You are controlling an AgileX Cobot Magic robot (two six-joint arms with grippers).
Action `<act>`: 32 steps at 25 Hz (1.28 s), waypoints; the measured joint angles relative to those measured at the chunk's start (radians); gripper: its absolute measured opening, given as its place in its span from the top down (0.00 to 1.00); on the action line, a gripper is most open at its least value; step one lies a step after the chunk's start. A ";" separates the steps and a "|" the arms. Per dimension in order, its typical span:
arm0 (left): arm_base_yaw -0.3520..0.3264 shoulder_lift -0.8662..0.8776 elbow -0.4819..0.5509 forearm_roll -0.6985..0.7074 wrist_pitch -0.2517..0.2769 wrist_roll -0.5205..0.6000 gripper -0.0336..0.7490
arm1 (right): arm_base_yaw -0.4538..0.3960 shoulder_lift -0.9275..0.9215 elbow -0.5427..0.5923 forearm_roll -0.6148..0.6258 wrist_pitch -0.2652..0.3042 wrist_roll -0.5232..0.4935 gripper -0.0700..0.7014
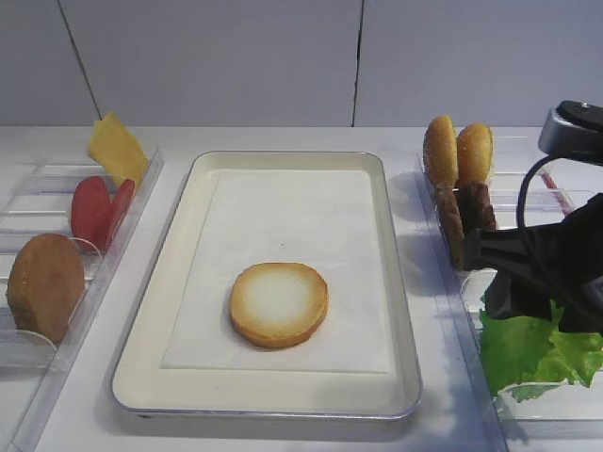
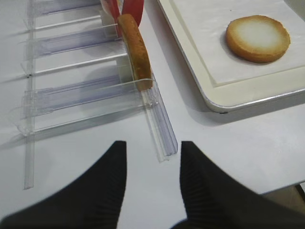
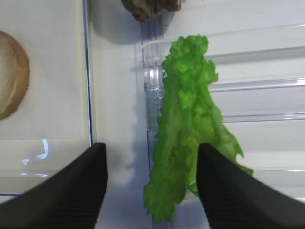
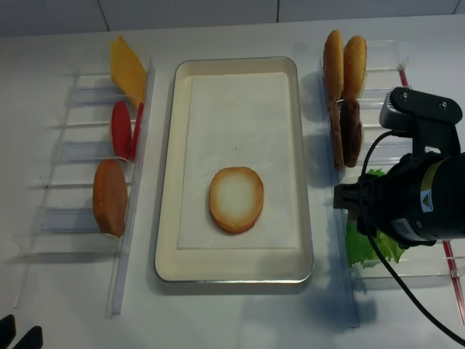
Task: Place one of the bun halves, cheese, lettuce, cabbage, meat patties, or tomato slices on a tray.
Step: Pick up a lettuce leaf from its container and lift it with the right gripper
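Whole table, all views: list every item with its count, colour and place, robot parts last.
tray: one, silver rim, cream inside, centre, white paper lining.
bun half: one, golden, pale face up, on the tray.
cheese: one, yellow, left holder, far end.
tomato slices: two, red, left holder.
bun: one, brown, left holder, near end.
buns: two, golden, right holder, far end.
meat patties: two, dark brown, right holder.
lettuce: one, green, right holder.
left gripper: black, open, near left holder.
right gripper: black, open, over lettuce.
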 joint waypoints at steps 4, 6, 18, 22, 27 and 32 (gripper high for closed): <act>0.000 0.000 0.000 0.000 0.000 0.000 0.64 | 0.000 0.000 0.000 -0.002 0.000 0.000 0.38; 0.000 0.000 0.000 0.000 0.000 0.000 0.64 | 0.000 0.000 0.000 -0.006 0.000 0.000 0.44; 0.000 0.000 0.000 0.000 0.000 0.000 0.64 | 0.000 0.000 -0.002 -0.052 0.022 0.005 0.84; 0.000 0.000 0.000 0.000 0.000 0.000 0.64 | 0.000 -0.032 -0.063 -0.048 0.085 -0.013 0.85; 0.000 0.000 0.000 0.000 0.000 0.000 0.64 | 0.000 -0.056 -0.209 0.042 0.144 -0.105 0.85; 0.000 0.000 0.000 0.000 0.000 0.000 0.64 | 0.000 -0.009 -0.255 0.272 0.079 -0.291 0.85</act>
